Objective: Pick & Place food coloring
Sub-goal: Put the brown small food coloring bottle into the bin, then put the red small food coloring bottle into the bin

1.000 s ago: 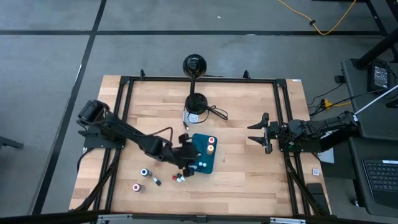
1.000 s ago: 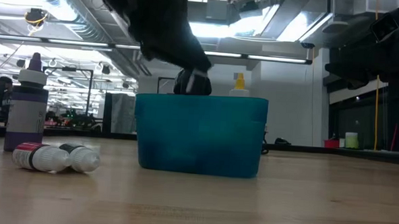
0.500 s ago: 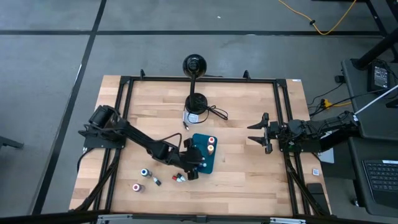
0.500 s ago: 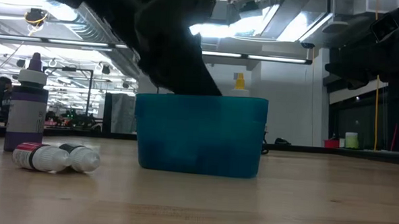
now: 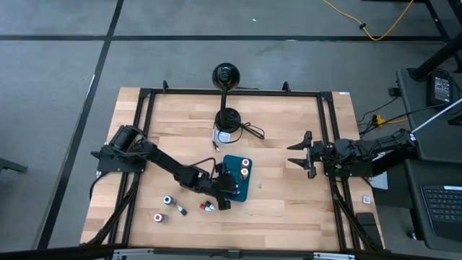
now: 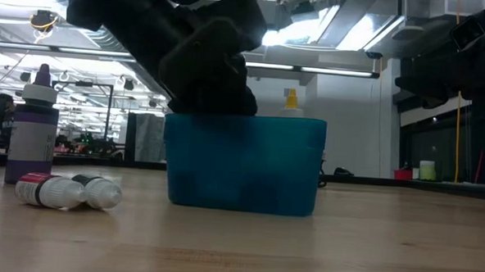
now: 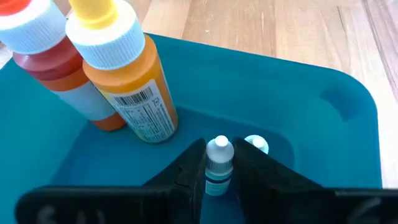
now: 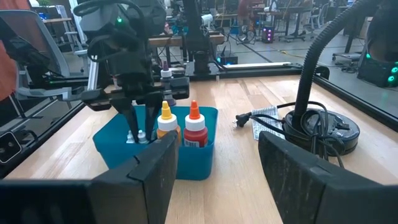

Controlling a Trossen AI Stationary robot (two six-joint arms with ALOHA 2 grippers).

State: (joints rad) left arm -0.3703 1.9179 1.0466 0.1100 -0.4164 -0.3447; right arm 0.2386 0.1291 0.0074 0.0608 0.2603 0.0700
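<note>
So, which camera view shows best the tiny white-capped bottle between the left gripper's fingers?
The left wrist view: the tiny white-capped bottle stands upright between the left gripper's dark fingers, inside the teal plastic tray. The right wrist view shows it small and far. In the high and low views the arm and tray wall hide it.

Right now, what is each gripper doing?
Left gripper: shut on a small bottle, inside the tray.
Right gripper: open, empty.

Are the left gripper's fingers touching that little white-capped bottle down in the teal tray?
Touching. In the left wrist view, the left gripper has both fingers pressed against the small bottle inside the teal tray.
</note>
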